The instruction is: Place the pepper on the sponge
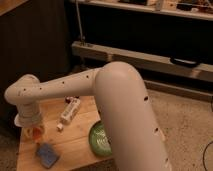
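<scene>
My gripper (pixel 36 136) hangs below the white wrist at the left side of the wooden table (pixel 75 146). It is shut on the small orange-red pepper (pixel 37 133), which shows as an orange patch between the fingers. The blue sponge (pixel 47 154) lies flat on the table below and slightly right of the gripper, close to the front edge. The pepper is still held well above the height of the sponge. My forearm and wrist cover the table's left rear corner.
A white tube-like bottle (pixel 70 110) lies on the table to the right of the gripper. The green bowl (pixel 98 140) sits at the table's right edge, partly covered by my upper arm. Dark shelving stands behind the table.
</scene>
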Controlling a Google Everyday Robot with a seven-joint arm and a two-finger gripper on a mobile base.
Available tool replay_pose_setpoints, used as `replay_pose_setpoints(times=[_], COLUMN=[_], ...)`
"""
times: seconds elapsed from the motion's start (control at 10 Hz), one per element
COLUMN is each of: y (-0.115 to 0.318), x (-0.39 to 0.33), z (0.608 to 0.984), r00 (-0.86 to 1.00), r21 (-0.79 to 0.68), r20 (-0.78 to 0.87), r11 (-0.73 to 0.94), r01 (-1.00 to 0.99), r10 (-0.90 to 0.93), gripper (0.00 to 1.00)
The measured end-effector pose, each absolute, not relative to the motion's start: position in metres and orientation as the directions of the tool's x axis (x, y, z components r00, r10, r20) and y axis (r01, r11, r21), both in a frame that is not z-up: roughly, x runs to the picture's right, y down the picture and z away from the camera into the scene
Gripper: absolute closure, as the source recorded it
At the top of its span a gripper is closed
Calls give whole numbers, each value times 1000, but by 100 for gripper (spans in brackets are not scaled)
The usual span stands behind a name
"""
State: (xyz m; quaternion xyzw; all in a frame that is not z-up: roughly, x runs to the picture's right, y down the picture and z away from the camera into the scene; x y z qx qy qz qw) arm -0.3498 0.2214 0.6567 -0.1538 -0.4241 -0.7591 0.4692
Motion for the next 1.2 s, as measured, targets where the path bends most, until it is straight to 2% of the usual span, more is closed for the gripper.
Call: replay_pose_setpoints(times=[0.3, 0.6, 0.9, 1.2], y=[260, 271, 255, 239], x=[-342, -319, -291, -259], z=[622, 611, 631, 686], r00=[-528, -524, -542, -574], r21=[501, 482, 486, 521], r20=[626, 614, 591, 584], r11=[-223, -246, -272, -277], r01=[836, 841, 831, 807], r10=[-574, -590, -598, -574], gripper=[85, 85, 85, 85])
